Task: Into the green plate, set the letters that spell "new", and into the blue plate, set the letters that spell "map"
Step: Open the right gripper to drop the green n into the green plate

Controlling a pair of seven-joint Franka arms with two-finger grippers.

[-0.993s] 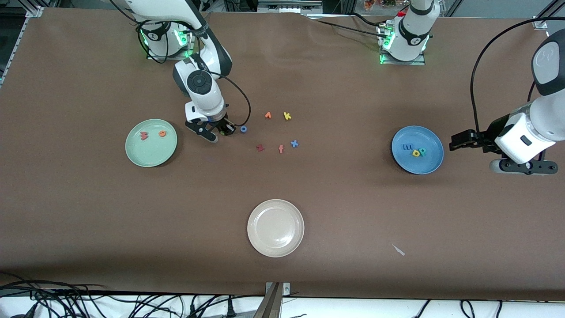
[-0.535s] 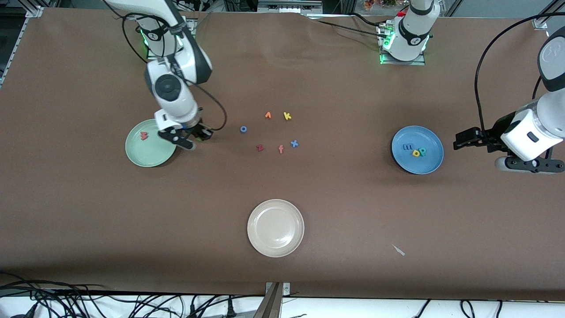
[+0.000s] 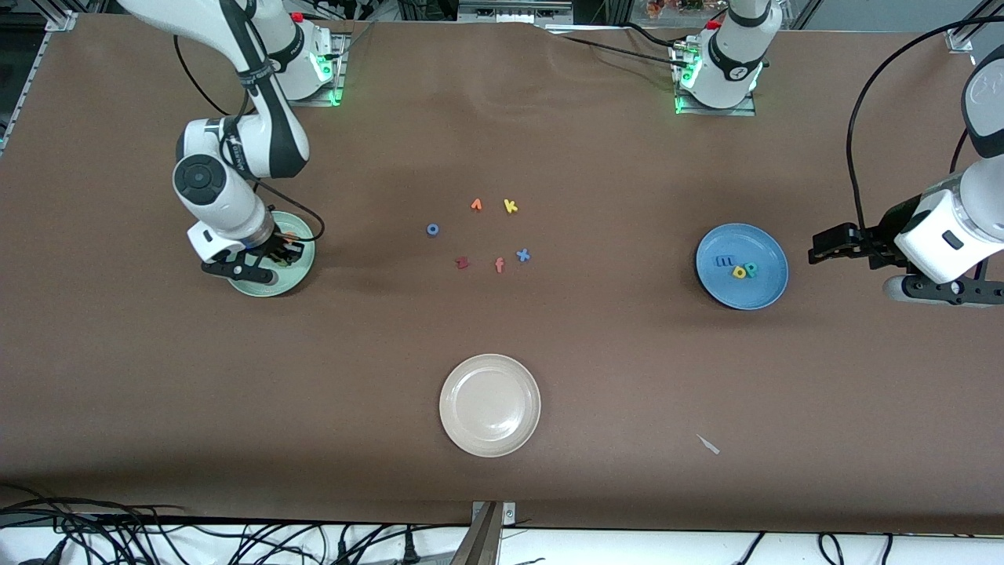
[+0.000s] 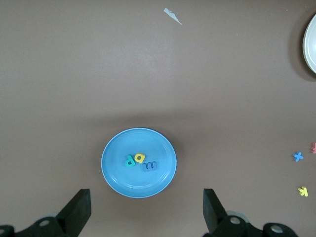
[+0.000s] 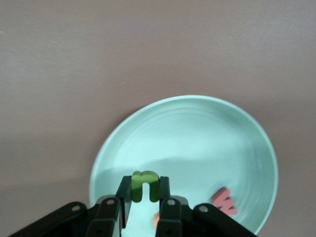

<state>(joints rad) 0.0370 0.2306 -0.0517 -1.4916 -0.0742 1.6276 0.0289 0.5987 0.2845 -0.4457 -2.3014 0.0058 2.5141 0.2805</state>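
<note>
So the right gripper (image 5: 144,197) has its jaws clamped on the green n (image 5: 144,185), hanging right over the green plate (image 3: 301,271) at the right arm's end of the table. In the right wrist view the pinkish-red w (image 5: 225,202) lies flat on that plate, with a sliver of the orange e (image 5: 156,220) peeking out beside the fingers. The left gripper (image 4: 145,212) has its jaws wide apart with nothing in them, parked in the air just off the blue plate (image 3: 765,292) at the left arm's end; that arm is just waiting. On the blue plate sit the blue m (image 3: 725,260), yellow a (image 3: 739,272) and teal p (image 3: 751,268), bunched up and touching. Mid-table are the leftovers: blue o (image 3: 432,229), orange letter (image 3: 476,205), yellow k (image 3: 511,205), dark red z (image 3: 462,263), salmon f (image 3: 499,265) and blue x (image 3: 522,254). From that cluster, the cream-white plate (image 3: 527,428) sits at about 6 o'clock in the front view.
</note>
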